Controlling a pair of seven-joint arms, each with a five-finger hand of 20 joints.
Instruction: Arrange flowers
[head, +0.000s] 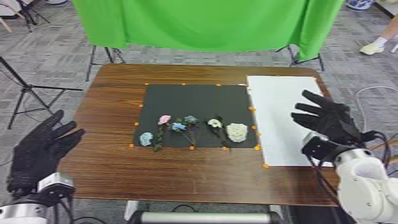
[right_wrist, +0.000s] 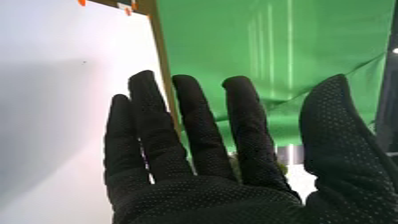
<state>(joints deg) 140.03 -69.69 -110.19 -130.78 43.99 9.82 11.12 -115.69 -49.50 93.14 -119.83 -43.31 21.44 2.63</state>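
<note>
The bench (head: 169, 180) was the largest thing, brown and wooden. Behind its far side hung a green cloth (head: 204, 25). On the right part of the bench lay a long white sheet (head: 280, 100), and to the left of it, near the middle, there was a black sheet (head: 195, 97).

The left hand (head: 35, 155) was at the left edge of the bench, only a little open, with its fingers apart and holding nothing. The right hand (head: 330, 120) was above the right side of the white sheet. It was wide and also without any thing in it; in the right wrist view its fingers were straight and the thumb stood away from them.

The flowers were in a row on the near part of the black sheet. The cream flower (head: 236, 132) was the biggest and rightmost, the light blue flower (head: 147, 138) was leftmost. Between these two lay the pink flower (head: 164, 119), the blue flowers (head: 179, 126) and the white flower (head: 215, 123). Smallest were the orange marks (head: 266, 165) around the sheets.
</note>
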